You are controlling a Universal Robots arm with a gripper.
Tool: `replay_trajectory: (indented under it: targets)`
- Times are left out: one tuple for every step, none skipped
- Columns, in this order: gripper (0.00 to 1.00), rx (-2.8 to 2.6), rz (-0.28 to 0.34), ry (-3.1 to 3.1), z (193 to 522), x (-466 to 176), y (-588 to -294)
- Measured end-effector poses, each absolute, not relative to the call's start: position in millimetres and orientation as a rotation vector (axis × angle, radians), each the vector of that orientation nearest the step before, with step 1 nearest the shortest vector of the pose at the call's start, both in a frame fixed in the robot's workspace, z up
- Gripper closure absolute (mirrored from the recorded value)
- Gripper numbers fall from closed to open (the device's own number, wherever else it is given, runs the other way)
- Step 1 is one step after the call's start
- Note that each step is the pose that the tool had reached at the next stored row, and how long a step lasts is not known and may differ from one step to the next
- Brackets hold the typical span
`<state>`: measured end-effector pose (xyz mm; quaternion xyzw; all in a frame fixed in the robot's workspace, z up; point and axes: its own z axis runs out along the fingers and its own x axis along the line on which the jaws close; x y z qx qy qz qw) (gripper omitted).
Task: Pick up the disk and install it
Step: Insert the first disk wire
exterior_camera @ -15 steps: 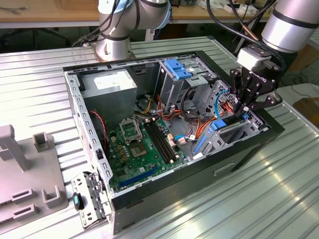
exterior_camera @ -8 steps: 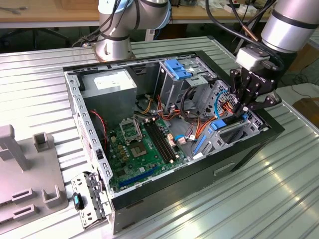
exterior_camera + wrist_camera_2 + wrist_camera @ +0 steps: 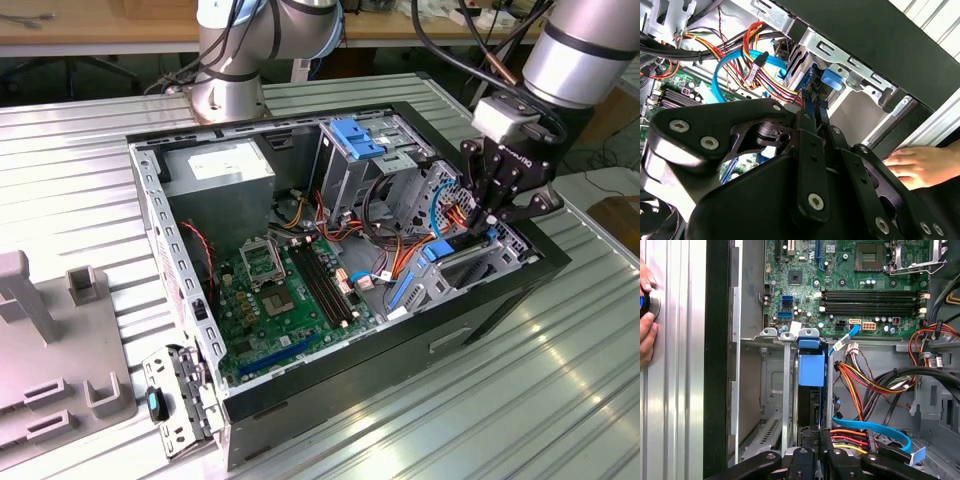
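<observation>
At the exterior view's right edge of the open black desktop computer case (image 3: 150,200), the black linkage gripper (image 3: 492,222) hangs low over the drive bay beside a tangle of orange and blue cables (image 3: 420,235). A green motherboard (image 3: 270,300) lies on the case floor.

In the second wrist view, the gripper (image 3: 812,102) has its fingers pressed close together on a thin dark edge, which I judge to be the disk. A person's hand (image 3: 917,165) rests outside the case.

In the first wrist view, the grey metal disk with its bright blue plastic carrier (image 3: 811,371) stands on edge in a slot of the metal drive cage (image 3: 771,385), the gripper (image 3: 816,442) pinching its near end.

The installing step appears to be in hand, the disk largely seated. The next move calls for a straight push along the slot, clear of the cables.
</observation>
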<state>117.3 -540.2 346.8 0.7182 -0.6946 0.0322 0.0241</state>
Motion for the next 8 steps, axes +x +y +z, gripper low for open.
replay_trajectory:
  targets:
    - [0.84, 2.222, 0.100, -2.149, 346.6, 117.3, -540.2]
    - [0.84, 2.222, 0.100, -2.149, 346.4, 117.3, -540.2]
    - [0.84, 2.222, 0.100, -2.149, 346.3, 117.3, -540.2]
    - [0.84, 2.222, 0.100, -2.149, 346.3, 117.3, -540.2]
    - [0.84, 2.223, 0.099, -2.150, 346.2, 117.3, -540.2]
    - [0.84, 2.222, 0.099, -2.149, 346.2, 117.3, -540.2]
    - [0.84, 2.223, 0.099, -2.150, 346.2, 117.3, -540.2]
    - [0.84, 2.222, 0.099, -2.150, 346.2, 117.3, -540.2]
